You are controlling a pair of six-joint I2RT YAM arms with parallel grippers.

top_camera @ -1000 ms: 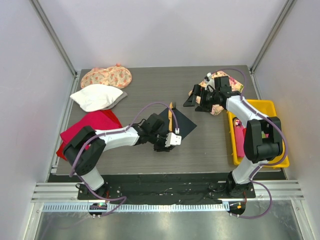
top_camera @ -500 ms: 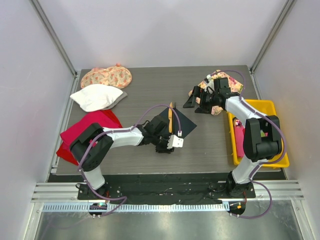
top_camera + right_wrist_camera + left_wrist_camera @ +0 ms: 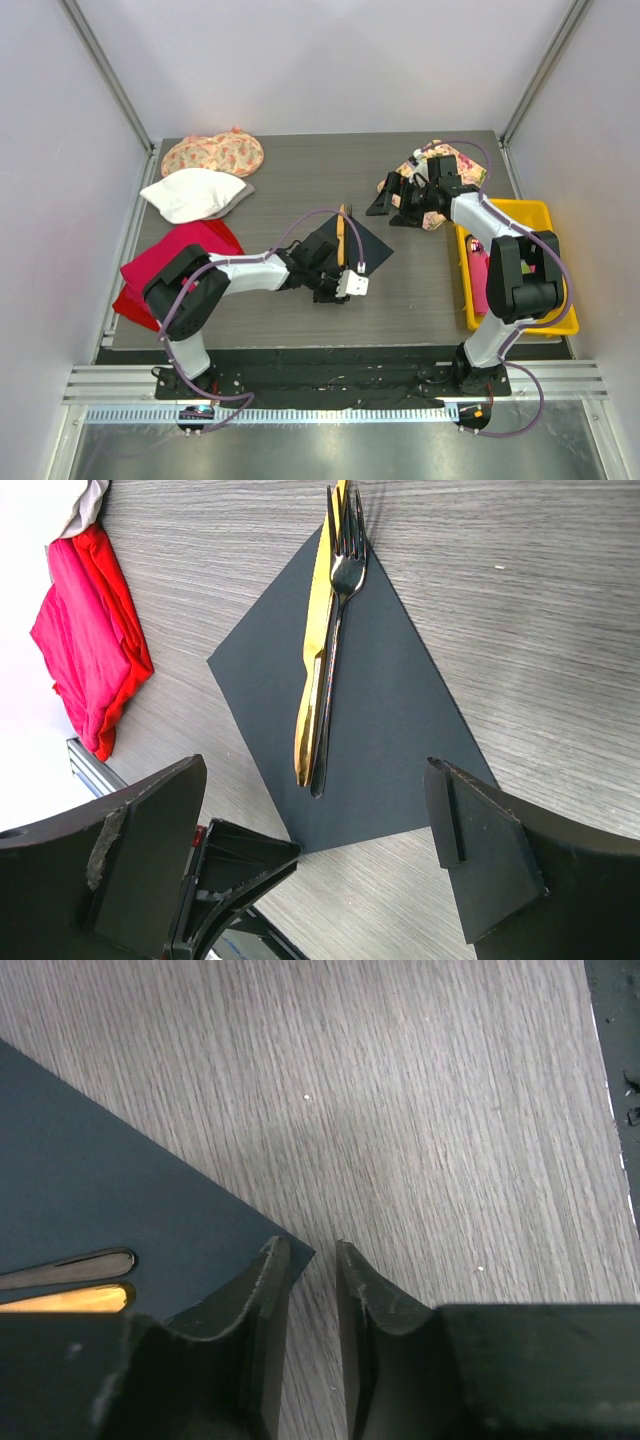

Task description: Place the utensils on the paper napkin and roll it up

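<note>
The dark paper napkin [image 3: 362, 246] lies flat as a diamond at mid-table, and also shows in the right wrist view [image 3: 385, 715]. The utensils, a gold knife [image 3: 314, 660] and a darker fork [image 3: 341, 590], lie side by side along its left part [image 3: 341, 232]. Their handle ends show in the left wrist view [image 3: 85, 1280]. My left gripper [image 3: 310, 1260] is low at the napkin's near corner [image 3: 296, 1252]. Its jaws stand a narrow gap apart with the tip of the napkin's corner between them, and the left finger is over the corner. My right gripper [image 3: 320, 850] hovers wide open and empty behind and to the right of the napkin [image 3: 385, 205].
A yellow bin [image 3: 541, 212] stands at the right edge, with a floral cloth [image 3: 432, 216] beside the right arm. Floral cloths [image 3: 212, 153], a white cloth [image 3: 195, 193] and a red cloth [image 3: 165, 262] lie on the left side. The left gripper's body shows in the right wrist view [image 3: 235, 875].
My left gripper has shifted slightly to the right, to the napkin's near corner. The right arm has barely moved. Napkin and utensils lie as before.
</note>
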